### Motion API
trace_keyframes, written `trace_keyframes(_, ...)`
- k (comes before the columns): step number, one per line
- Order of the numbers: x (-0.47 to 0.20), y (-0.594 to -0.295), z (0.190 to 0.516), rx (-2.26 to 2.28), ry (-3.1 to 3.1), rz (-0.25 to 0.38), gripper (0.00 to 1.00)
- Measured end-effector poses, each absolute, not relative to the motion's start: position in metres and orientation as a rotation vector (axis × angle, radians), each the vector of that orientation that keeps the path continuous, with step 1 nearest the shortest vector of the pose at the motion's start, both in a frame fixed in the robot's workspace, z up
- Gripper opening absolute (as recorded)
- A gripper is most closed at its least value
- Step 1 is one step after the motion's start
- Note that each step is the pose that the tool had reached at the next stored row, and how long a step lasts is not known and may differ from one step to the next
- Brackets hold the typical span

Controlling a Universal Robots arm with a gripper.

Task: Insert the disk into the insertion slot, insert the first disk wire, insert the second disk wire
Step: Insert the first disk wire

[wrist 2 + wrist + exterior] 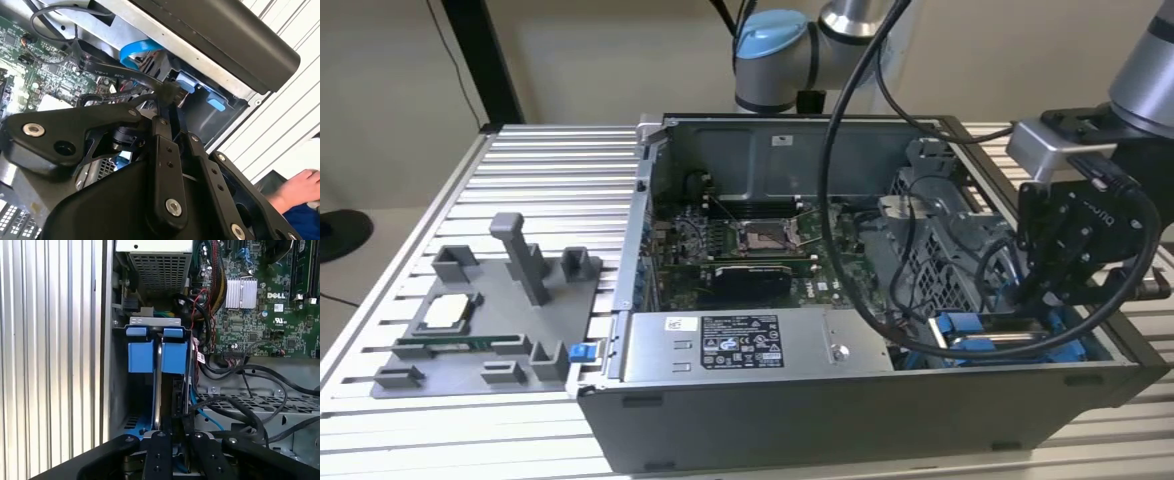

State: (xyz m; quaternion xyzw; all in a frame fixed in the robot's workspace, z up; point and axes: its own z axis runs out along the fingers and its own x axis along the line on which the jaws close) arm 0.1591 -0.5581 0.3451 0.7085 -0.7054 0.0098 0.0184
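Exterior view, item 1: computer case [854, 420], lid off, lying on the slatted bench [547, 170]. A labelled power box [740, 345] runs along its six o'clock wall, and the circuit board [747, 250] sits at centre.

Item 2: slot [150, 320], a grey bay with blue tabs, shown in the first wrist view. In the exterior view it occupies the case corner at four o'clock.

Item 3: disk [158, 390], silver, standing on edge in its blue frame, down inside the slot. Judged seated, so the insertion step looks done.

Item 4: tool [171, 102], hanging over the slot. In the second wrist view its fingers [162, 150] are drawn together on the black plug at the end of a flat black wire [115, 70], which trails off toward the circuit board.

Item 5: loose cables [260, 372], several of them, lying just beside the slot.

Handling note for the wire step in hand:
- Keep the plug square to the disk's socket and press straight along it, not at a slant.
- Use light force; a plug that resists is probably misaligned or turned the wrong way.
- Leave the wire some slack, so that it neither drags the plug sideways nor catches the neighbouring cables.
- Keep the tool off the blue tabs (they look springy and could release the frame).

Item 6: a person's hand [300, 187], outside the case.
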Motion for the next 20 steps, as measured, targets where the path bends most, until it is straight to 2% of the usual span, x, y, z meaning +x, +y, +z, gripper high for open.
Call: trace_keyframes(20, 0.159, -0.5566, 0.3406, 2.194, -2.199, 0.034, 0.0)
